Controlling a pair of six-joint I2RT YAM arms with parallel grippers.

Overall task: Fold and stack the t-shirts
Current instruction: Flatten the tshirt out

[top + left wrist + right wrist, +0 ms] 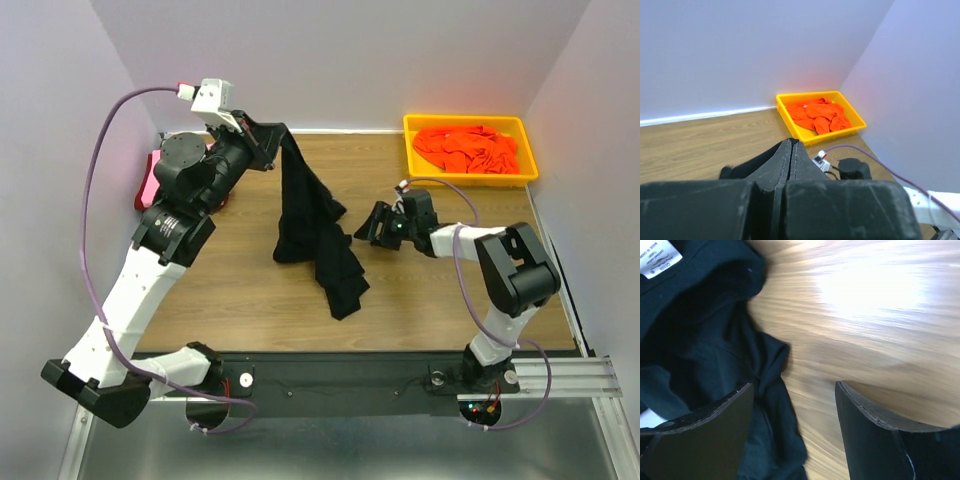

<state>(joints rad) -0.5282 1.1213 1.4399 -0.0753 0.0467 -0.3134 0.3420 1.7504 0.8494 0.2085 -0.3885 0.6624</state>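
The black t-shirt [310, 225] hangs from my raised left gripper [272, 138], which is shut on its top edge at the back left. Its lower part lies bunched on the wooden table [430, 300]. In the left wrist view the fingers [791, 150] are pressed together on a stitched black cloth edge. My right gripper [366, 233] is open, low over the table at the shirt's right edge. In the right wrist view [795, 385] the shirt [700, 340] with its white label [659, 257] lies under the left finger [715, 430], and bare wood shows between the fingers.
A yellow tray [412, 148] at the back right holds bright orange shirts [468, 150], which also show in the left wrist view [820, 115]. Pink cloth [148, 182] lies at the far left behind the left arm. Walls close in the back and both sides.
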